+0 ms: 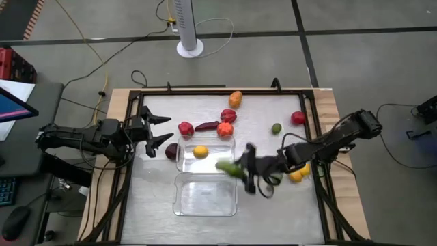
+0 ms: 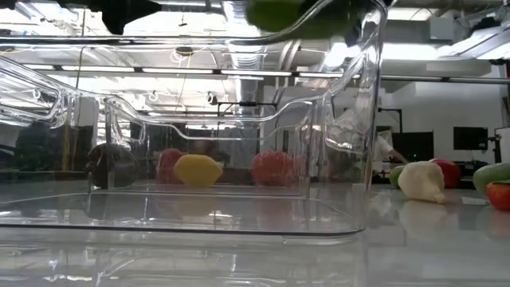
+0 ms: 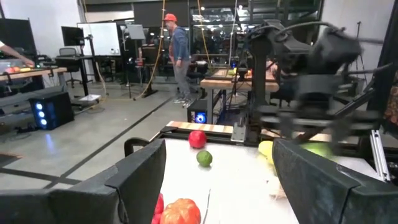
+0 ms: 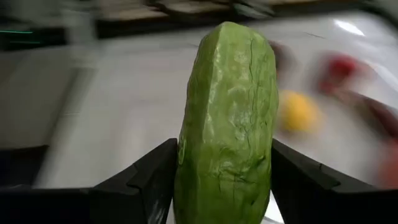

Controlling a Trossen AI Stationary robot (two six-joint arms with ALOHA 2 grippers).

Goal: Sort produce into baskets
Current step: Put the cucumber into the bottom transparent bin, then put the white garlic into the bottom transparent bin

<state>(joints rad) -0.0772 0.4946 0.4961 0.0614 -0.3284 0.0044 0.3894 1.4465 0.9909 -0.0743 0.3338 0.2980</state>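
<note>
- Workshop floor with cables and a white fan base is seen around a pale metal worktop (image 1: pixel 273 205) framed in wood, on which everything listed below is laid.
- Baskets: two clear tubs set end to end at the worktop's middle. The far basket (image 1: pixel 183 156) holds one yellow lemon (image 1: pixel 200 152); the near basket (image 1: pixel 205 195) appears to hold nothing, so sorting is judged to be at an early stage.
- Right gripper (image 1: pixel 240 171): held above the seam where the two baskets meet, at their right side. Its jaws are closed on a green cucumber (image 4: pixel 227 124), gripped near one end with the rest sticking out, presumably so that it can be dropped cleanly into a tub.
- Left gripper (image 1: pixel 162 130): held just beside the far basket's left edge, jaws spread wide and gripping nothing; it is judged to be waiting clear of the other arm's path.
- Loose produce, far half of the worktop: an orange rounded piece (image 1: pixel 235 99), red pieces (image 1: pixel 228 115), a green lime (image 1: pixel 276 128), a red apple (image 1: pixel 298 117), a dark purple piece (image 1: pixel 171 152) touching the far basket's left wall.
- Garlic bulb (image 2: pixel 421 181): resting on the worktop to the baskets' right in the low view.
- Yellow pieces (image 1: pixel 298 175): partly hidden under the right arm.
</note>
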